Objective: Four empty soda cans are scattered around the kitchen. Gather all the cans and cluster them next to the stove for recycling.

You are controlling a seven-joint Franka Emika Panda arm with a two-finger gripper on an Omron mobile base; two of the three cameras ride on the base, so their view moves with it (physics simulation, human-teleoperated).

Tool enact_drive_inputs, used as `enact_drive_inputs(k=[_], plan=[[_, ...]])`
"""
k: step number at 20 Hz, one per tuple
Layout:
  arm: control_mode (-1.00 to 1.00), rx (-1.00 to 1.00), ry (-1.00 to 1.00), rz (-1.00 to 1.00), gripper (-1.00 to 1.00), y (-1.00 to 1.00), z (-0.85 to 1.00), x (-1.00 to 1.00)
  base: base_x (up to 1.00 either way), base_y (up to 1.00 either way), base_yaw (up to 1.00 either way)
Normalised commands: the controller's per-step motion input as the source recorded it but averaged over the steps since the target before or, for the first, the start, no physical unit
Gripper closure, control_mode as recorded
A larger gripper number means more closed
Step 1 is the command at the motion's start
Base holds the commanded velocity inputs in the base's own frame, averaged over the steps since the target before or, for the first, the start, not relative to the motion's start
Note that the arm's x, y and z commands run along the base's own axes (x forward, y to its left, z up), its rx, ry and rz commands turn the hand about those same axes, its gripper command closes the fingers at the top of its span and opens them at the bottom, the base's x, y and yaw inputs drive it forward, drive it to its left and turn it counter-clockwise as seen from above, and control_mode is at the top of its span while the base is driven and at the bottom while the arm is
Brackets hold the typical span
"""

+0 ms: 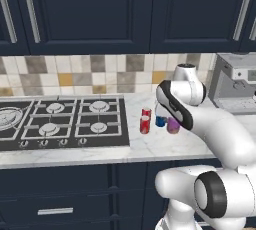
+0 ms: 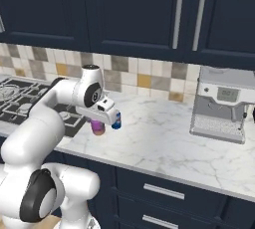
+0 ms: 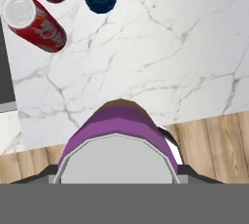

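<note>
The purple can is pinched in the gripper, over the counter right of the stove. It should be lowered upright just beside the blue can, clear of the red cans.

I see two red cans and a blue can upright on marble just right of the stove, and a purple can in the gripper.

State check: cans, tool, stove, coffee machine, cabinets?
purple can: upright, held in the tool
tool: shut on purple can
two red cans: upright on counter beside stove
blue can: upright on counter
stove: no flames
coffee machine: idle
cabinets: doors closed
</note>
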Motion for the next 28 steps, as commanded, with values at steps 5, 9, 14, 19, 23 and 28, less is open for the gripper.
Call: enact_drive_inputs(k=[5, 9, 14, 19, 23, 28], plan=[[-1.0, -0.01, -0.14, 0.0, 1.0, 0.05, -0.08, 0.12, 0.0, 0.0, 0.0], [-1.0, 0.0, -0.12, 0.0, 1.0, 0.08, -0.11, 0.14, 0.0, 0.0, 0.0], [-1.0, 0.0, 0.05, 0.0, 1.0, 0.02, -0.18, 0.17, 0.0, 0.0, 0.0], [-1.0, 0.0, 0.17, 0.0, 1.0, 0.0, -0.2, 0.25, 0.0, 0.0, 0.0], [-1.0, 0.0, 0.15, 0.0, 1.0, 0.0, -0.21, 0.31, 0.0, 0.0, 0.0], [-1.0, 0.0, 0.01, 0.0, 1.0, 0.0, -0.2, 0.29, 0.0, 0.0, 0.0]])
